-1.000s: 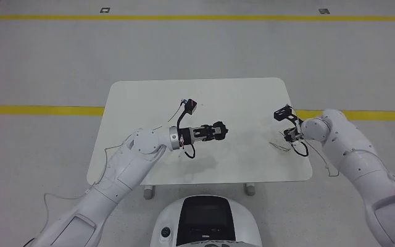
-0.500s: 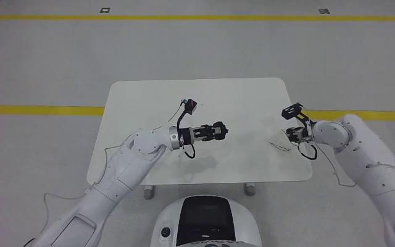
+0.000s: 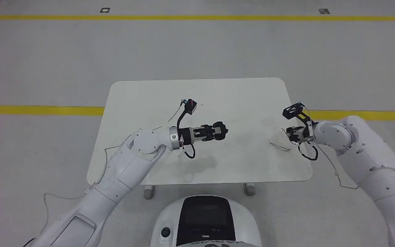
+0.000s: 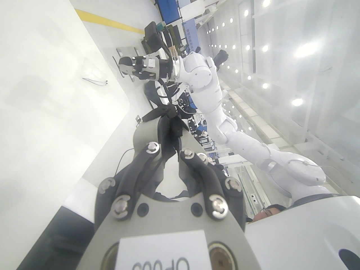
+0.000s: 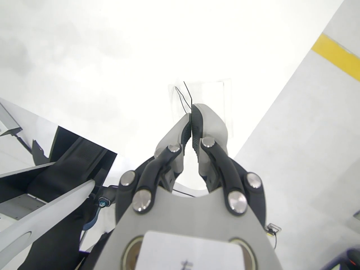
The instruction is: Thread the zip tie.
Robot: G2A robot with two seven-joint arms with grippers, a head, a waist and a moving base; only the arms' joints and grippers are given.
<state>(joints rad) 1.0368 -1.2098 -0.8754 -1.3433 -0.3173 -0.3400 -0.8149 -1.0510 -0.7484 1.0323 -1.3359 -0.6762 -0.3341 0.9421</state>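
Note:
My right gripper (image 3: 288, 132) hangs just above the table's right edge and is shut; a thin black zip tie strand (image 5: 187, 92) sticks out from between its fingertips (image 5: 191, 112). The left wrist view shows that gripper (image 4: 120, 65) from afar with the strand (image 4: 115, 61) in front of it. Another thin black V-shaped zip tie (image 3: 279, 146) lies flat on the table close by, also seen as the tie (image 4: 95, 81). My left gripper (image 3: 226, 129) is over the middle of the table, shut (image 4: 169, 113), with a black object held between its fingertips.
The white table (image 3: 185, 99) has rounded corners, and its right edge runs just under the right gripper. A small clear sheet (image 5: 225, 108) lies on the table beyond the right fingertips. A yellow floor line (image 3: 49, 110) passes behind the table.
The right gripper rose higher above the table beside the lying zip tie and shifted slightly right as its arm swung outward. The lying tie and the left arm stayed put.

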